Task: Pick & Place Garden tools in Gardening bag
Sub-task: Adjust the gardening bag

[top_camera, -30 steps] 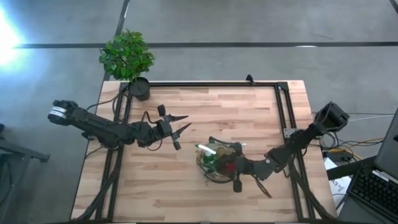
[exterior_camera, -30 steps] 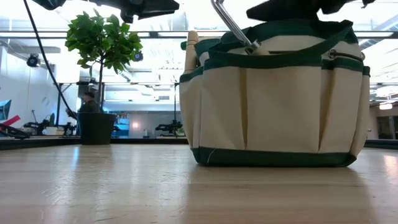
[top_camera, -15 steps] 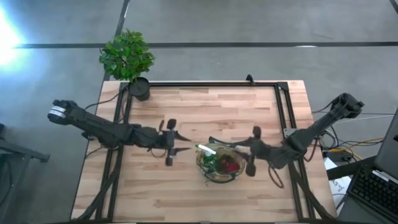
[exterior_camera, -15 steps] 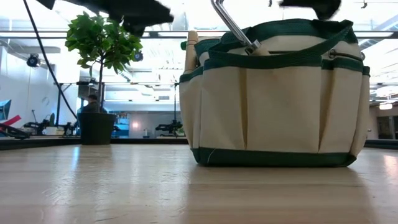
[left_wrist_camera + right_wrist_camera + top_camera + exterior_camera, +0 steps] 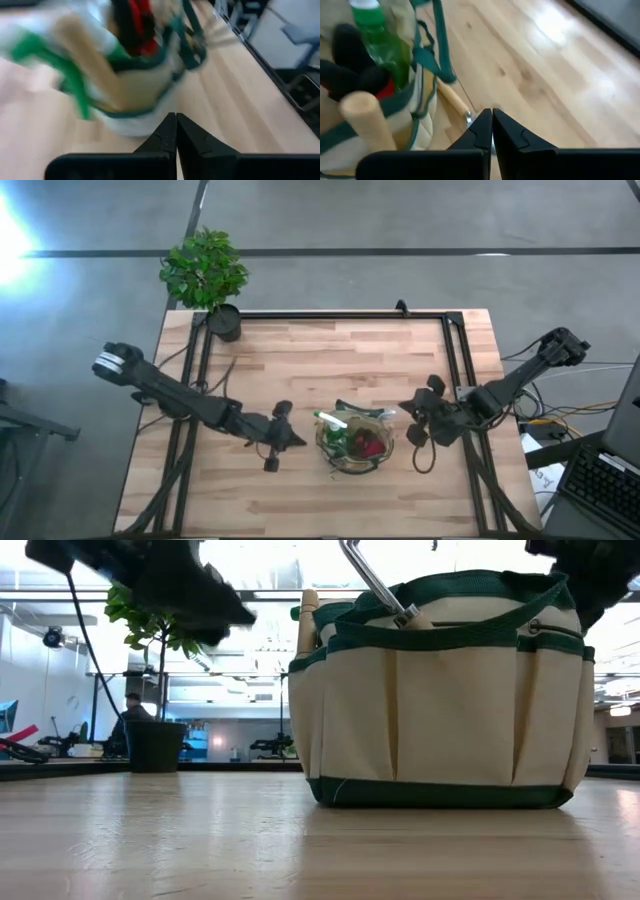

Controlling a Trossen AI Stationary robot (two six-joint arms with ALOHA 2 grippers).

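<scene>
The gardening bag (image 5: pixel 355 442), cream cloth with green trim, stands upright on the wooden table, a little right of its middle. In it are a green spray bottle (image 5: pixel 377 40), something red (image 5: pixel 368 445), wooden handles (image 5: pixel 365 120) and dark handles (image 5: pixel 345 60). A metal shaft (image 5: pixel 375 580) sticks up out of the bag (image 5: pixel 440 690). My left gripper (image 5: pixel 297 441) is shut and empty, just left of the bag, pointing at it (image 5: pixel 135 90). On the bag's right, my right gripper (image 5: pixel 408 412) is shut and empty, tilted down toward the table. A wooden-handled tool (image 5: pixel 452 99) shows by the bag's side; how it rests I cannot tell.
A leafy potted plant (image 5: pixel 205 275) stands at the table's far left corner. A black rail (image 5: pixel 455 360) runs along the far and right edges. Bare wood lies near and far of the bag. A person (image 5: pixel 128 720) stands in the room behind. A laptop (image 5: pixel 600 480) sits off the table's right.
My left gripper has sunk and gone toward the near edge and the bag, turned to point at it, and shut. My right gripper has drawn back from over the bag toward the table's right edge. The bag has stayed put.
</scene>
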